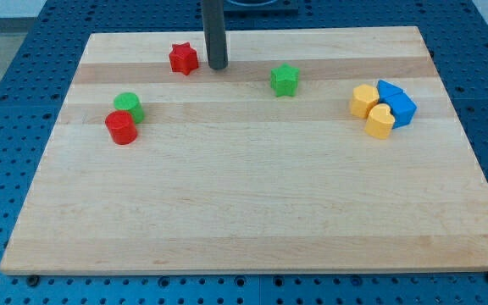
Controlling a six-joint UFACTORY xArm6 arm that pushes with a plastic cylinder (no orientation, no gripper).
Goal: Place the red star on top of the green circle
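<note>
Eight blocks on the tabletop [252, 220], logged as follows. Red star [183, 58]: near the view's top, left of centre. Green circle [129, 105]: lower and further to the view's left, touching a red cylinder [121, 127] just below it. Green star [285, 80]: right of centre, well apart from the rest. Yellow blocks [373, 110] and blue blocks [396, 103]: clustered together at the view's right.

Our arm carries no hand, only a rod, so nothing spreads or pinches. My tip [218, 66] stands just beside the red star, on its right side, apparently not quite touching.

Step in hand, as we judge it: push the star down and leftward until it sits against the circle's upper side. From the right we would only drive it straight left; we should shift the tip to the star's upper right, so the push line runs through the star toward the circle. Slow, centred contact, since star points tend to spin off.

Room: the path between star and circle is bare wood. The top edge lies near the star, leaving us little margin behind it; the left edge is near the circle, so we stop short.
</note>
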